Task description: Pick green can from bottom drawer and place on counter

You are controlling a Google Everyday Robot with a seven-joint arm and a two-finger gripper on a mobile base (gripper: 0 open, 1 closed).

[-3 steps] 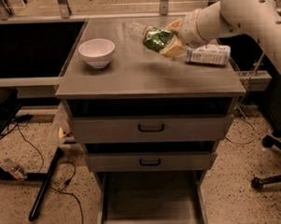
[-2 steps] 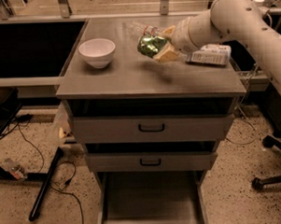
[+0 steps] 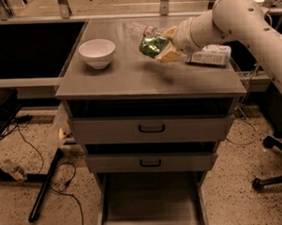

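My gripper (image 3: 160,47) is opening on the green can (image 3: 151,46), which is tilted on its side a little above the counter (image 3: 130,77), right of its middle. The white arm reaches in from the upper right. The can is shiny dark green with pale markings. The bottom drawer (image 3: 152,203) stands pulled open below the cabinet, and its grey floor shows nothing on it.
A white bowl (image 3: 97,52) sits on the counter's left part. A clear plastic bottle with a label (image 3: 209,55) lies on the counter's right side, behind the arm. Another clear item lies behind the can. Two upper drawers with black handles (image 3: 151,128) are shut. Cables and a chair base lie on the floor.
My gripper has barely moved over the counter and is now opening on the green can.
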